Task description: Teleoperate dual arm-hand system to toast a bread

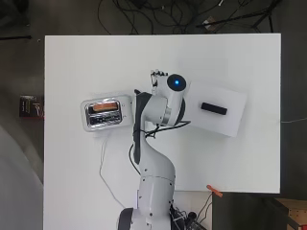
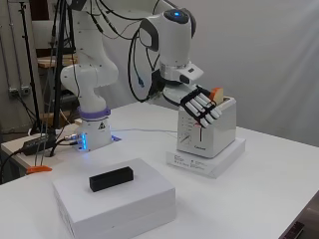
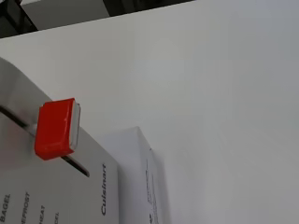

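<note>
The silver and white toaster (image 1: 106,113) stands at the table's left on a flat white box (image 2: 209,163). A bread slice (image 1: 104,106) sits in one slot, and its top pokes out above the toaster (image 2: 217,94). My hand (image 2: 201,108) hangs beside the toaster's lever end with its fingers relaxed and nothing in them. In the overhead view the hand (image 1: 158,79) is a little apart from the toaster, to its right and further back. The wrist view shows the red lever (image 3: 57,127) in its slot on the toaster's end face (image 3: 51,191).
A white box (image 1: 229,120) lies right of the arm with a black block (image 1: 214,108) on top; the side view has both at the front, box (image 2: 119,201) and block (image 2: 111,179). A thin cable (image 1: 103,163) runs from the toaster towards the arm's base.
</note>
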`<state>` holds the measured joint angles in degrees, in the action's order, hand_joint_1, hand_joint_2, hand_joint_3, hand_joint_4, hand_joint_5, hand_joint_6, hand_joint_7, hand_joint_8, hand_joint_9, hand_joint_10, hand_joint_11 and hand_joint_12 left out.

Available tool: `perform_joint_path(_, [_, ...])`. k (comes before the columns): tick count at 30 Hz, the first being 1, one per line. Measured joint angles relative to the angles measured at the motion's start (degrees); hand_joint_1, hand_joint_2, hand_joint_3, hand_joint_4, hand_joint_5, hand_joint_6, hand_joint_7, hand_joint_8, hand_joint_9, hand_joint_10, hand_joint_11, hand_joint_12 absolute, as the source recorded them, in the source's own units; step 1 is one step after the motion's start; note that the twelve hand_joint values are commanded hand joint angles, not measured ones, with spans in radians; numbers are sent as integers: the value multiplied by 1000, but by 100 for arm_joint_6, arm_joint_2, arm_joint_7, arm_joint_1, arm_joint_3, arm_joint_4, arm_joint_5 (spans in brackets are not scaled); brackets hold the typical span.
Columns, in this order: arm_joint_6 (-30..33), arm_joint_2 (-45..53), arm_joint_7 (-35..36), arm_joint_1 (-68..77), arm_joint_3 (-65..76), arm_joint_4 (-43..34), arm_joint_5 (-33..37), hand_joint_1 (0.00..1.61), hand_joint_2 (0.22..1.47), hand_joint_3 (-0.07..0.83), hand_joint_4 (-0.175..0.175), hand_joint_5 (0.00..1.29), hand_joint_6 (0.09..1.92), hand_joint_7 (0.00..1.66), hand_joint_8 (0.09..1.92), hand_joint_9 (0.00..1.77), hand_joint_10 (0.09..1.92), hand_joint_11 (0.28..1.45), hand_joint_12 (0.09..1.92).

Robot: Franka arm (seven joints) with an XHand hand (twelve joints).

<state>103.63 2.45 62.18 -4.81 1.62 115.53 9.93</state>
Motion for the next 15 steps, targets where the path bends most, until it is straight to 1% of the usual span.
perform_joint_path(3, [107, 278, 318, -21, 49, 54, 383, 63, 974, 2, -73, 206, 87, 239, 87, 356, 87, 414, 87])
perform_joint_path(4, [139, 396, 456, -26, 52, 54, 460, 68, 977, 2, -83, 200, 87, 265, 87, 398, 87, 427, 87])
perform_joint_path(7, [197, 818, 600, -36, 57, 34, 512, 70, 1008, 3, -97, 204, 87, 357, 87, 541, 87, 477, 87])
perform_joint_path(9, [211, 1044, 401, -27, 22, -9, 508, 79, 1034, 2, -97, 233, 87, 403, 87, 693, 87, 537, 87])
perform_joint_path(11, [211, 1173, 236, -24, -3, -31, 552, 97, 1049, 2, -105, 206, 87, 393, 87, 769, 87, 587, 87])
perform_joint_path(12, [227, 1178, 260, -23, -13, -16, 592, 120, 1054, 2, -116, 204, 87, 487, 87, 888, 87, 670, 87])
perform_joint_path(13, [258, 1178, 337, -20, -35, 19, 629, 148, 1058, 1, -125, 214, 87, 611, 87, 982, 208, 710, 238])
perform_joint_path(14, [280, 1178, 434, -18, -55, 48, 663, 169, 1061, 0, -131, 226, 87, 691, 87, 1002, 440, 681, 531])
perform_joint_path(15, [304, 1178, 565, -18, -70, 73, 704, 179, 1061, 0, -134, 231, 87, 713, 87, 985, 643, 632, 790])
